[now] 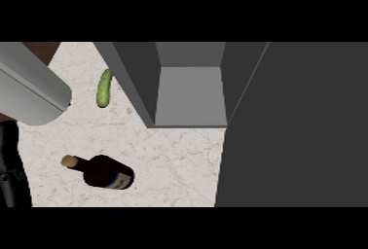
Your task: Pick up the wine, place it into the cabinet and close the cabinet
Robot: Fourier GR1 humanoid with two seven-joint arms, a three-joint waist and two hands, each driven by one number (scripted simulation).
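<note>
Head view: wine bottle (106, 174) on the marble counter (173, 155), lower left, cork end toward upper left, outside the cabinet. Cabinet (191, 97) open, interior bare, its door (302, 126) swung out and filling the right side. Cucumber (104, 88) just left of the cabinet wall. Left hand (10, 165) at the left edge, near the bottle, not touching; mostly cut off, can't tell if spread or curled. Right hand not visible.
</note>
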